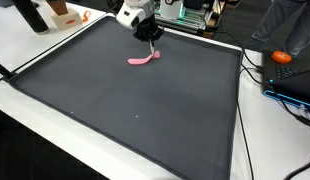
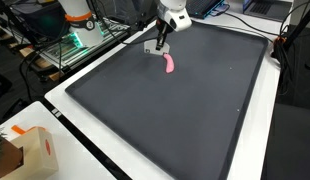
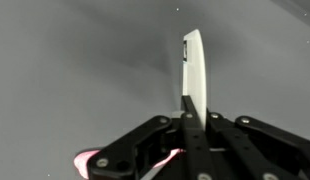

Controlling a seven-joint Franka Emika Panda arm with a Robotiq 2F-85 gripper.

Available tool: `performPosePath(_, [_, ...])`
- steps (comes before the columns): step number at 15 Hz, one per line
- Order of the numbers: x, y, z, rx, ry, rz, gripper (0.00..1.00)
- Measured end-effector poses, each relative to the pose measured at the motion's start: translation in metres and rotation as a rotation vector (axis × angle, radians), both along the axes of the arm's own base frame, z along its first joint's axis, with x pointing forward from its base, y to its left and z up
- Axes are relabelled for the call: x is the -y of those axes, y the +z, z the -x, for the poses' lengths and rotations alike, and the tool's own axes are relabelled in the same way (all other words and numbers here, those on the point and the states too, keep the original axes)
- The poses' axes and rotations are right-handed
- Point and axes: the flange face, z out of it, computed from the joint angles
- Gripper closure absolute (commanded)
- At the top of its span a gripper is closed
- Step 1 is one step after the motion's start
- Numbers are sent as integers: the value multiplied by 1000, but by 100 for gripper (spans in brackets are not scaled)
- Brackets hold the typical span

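In my wrist view, I see the gripper pinching a white strip. Both exterior views show a pink piece lying on the mat, just beside the gripper.

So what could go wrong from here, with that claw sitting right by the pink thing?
Two things, I'd guess. The gripper seems to pinch the white strip near its middle, with both ends sticking out, so it could twist or slip loose. And the pink object lies on the dark mat close beside the gripper, so a move downward or sideways might knock it away.
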Motion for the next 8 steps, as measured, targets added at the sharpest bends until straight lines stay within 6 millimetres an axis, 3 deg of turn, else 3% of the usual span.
performPosePath(8, [-9, 1, -10, 84, 81, -39, 99])
